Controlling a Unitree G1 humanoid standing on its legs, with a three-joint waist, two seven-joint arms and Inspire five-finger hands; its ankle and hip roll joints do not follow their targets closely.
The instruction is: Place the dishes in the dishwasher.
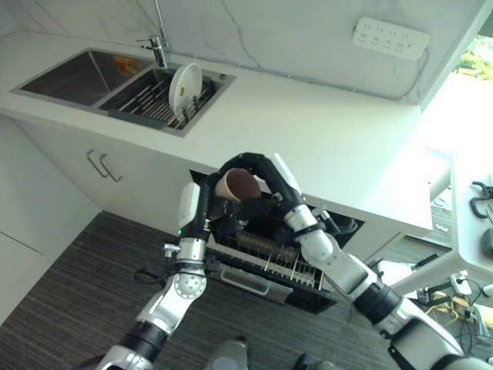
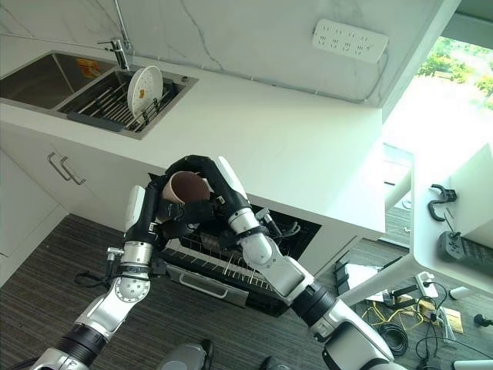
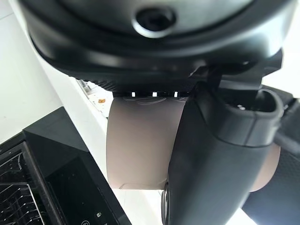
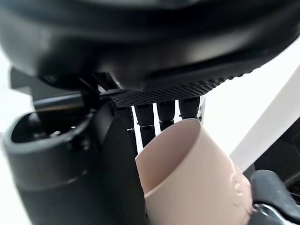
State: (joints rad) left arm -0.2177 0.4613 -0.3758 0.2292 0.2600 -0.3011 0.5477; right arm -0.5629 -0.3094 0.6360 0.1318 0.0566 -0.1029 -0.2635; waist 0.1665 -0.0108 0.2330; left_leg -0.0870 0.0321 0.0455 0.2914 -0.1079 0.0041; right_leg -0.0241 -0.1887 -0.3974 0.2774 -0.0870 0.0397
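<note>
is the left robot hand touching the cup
Touching: the left wrist view shows the left robot hand with its thumb pressed on the cup.

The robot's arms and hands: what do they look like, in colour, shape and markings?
Both arms are silver-grey with rounded, glossy segments and black bands at the joints. The left arm's round joint cap shows small dark screw holes, and a white cover sits above its wrist. The left hand and the right hand are black with thick jointed fingers. In the right wrist view, the right hand's palm has a dotted, textured surface.
</note>
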